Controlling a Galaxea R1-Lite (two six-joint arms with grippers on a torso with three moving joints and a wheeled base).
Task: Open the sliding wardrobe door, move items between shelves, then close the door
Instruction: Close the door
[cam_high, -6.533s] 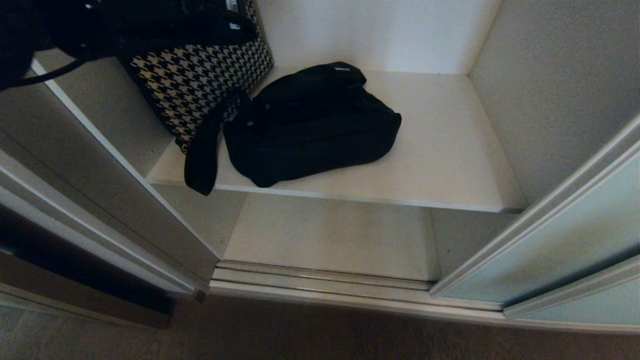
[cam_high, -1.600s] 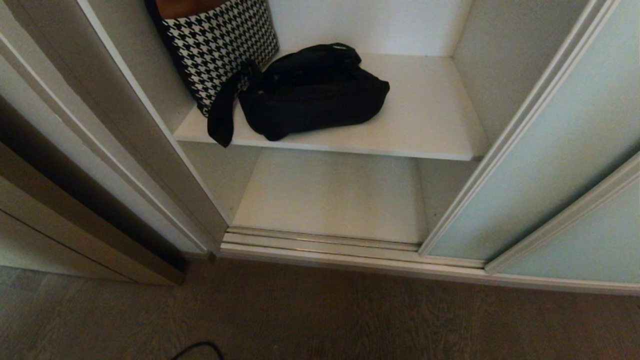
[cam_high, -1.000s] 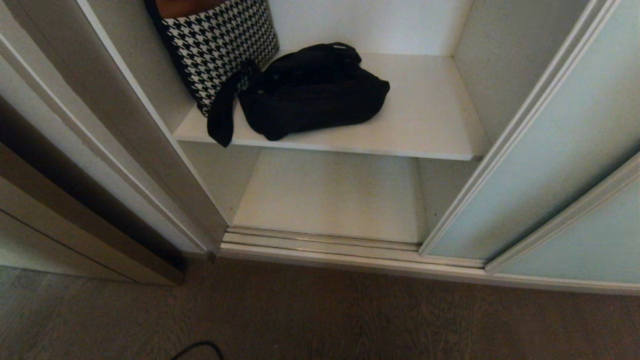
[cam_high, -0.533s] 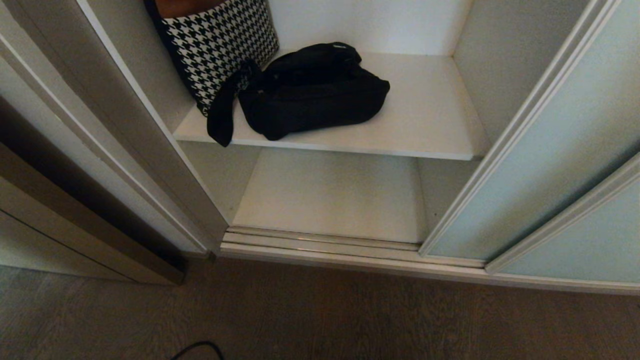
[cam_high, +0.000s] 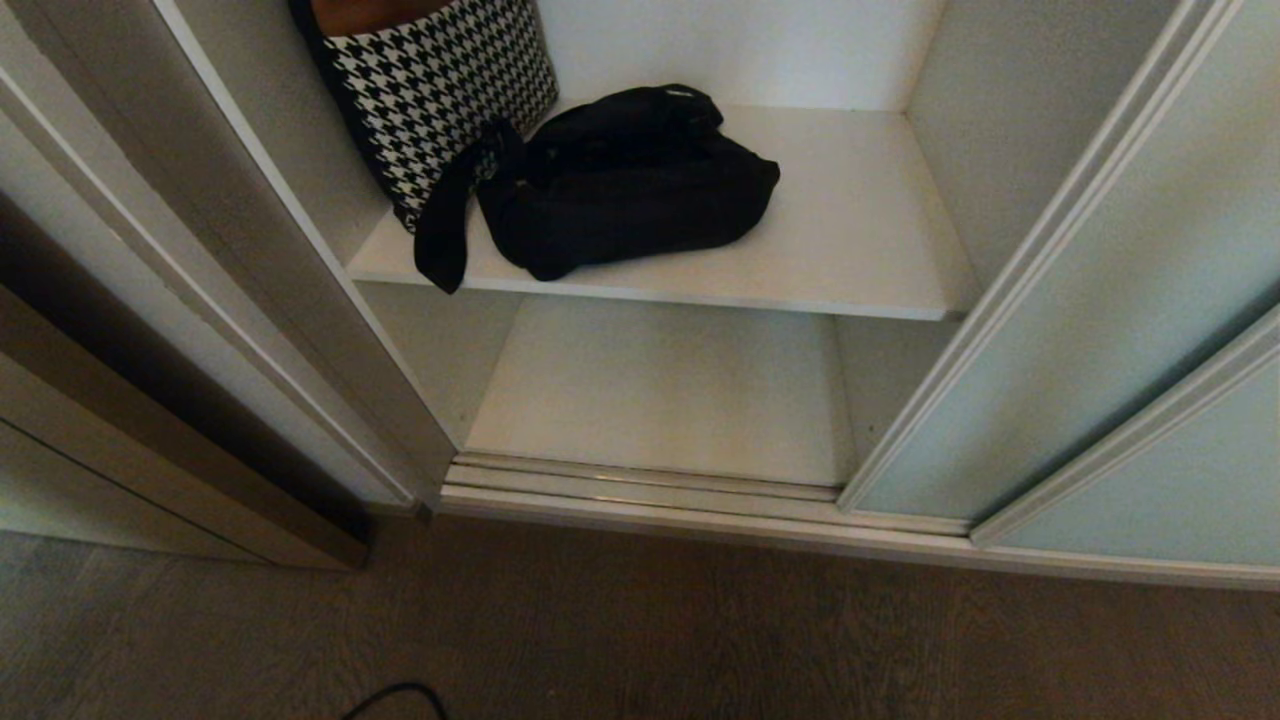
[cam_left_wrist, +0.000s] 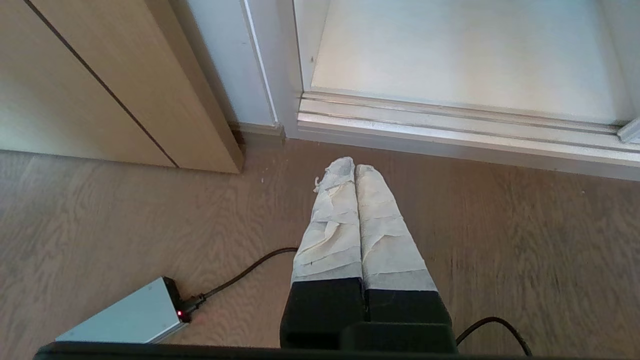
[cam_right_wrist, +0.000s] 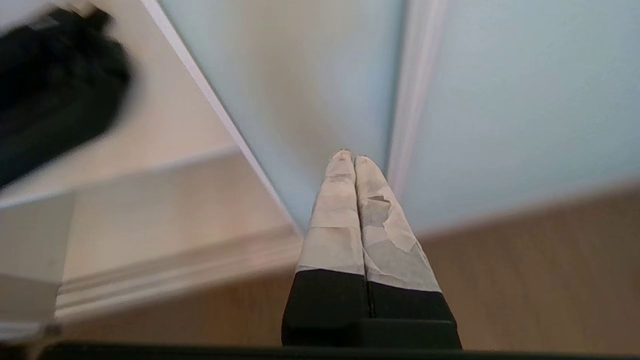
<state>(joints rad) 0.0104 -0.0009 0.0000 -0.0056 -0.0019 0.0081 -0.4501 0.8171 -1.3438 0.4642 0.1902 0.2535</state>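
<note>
Both clenched tools, left tool (cam_left_wrist: 355, 167) and right tool (cam_right_wrist: 352, 156), in wrist views only, outside the head view.

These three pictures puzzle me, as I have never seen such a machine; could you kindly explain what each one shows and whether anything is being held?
They come from a wheeled robot with two arms. The wide picture is from its head camera, looking down into an open wardrobe: a black bag lies on the upper shelf against a houndstooth bag, and the sliding wardrobe door stands pushed to the right. Neither arm shows there.

The other two pictures come from cameras on the wrists. The left gripper, its taped fingers pressed together, points at the wooden floor before the door track, near a small grey box with a cable. The right gripper, also shut, points towards the door's glass. Neither holds anything.
</note>
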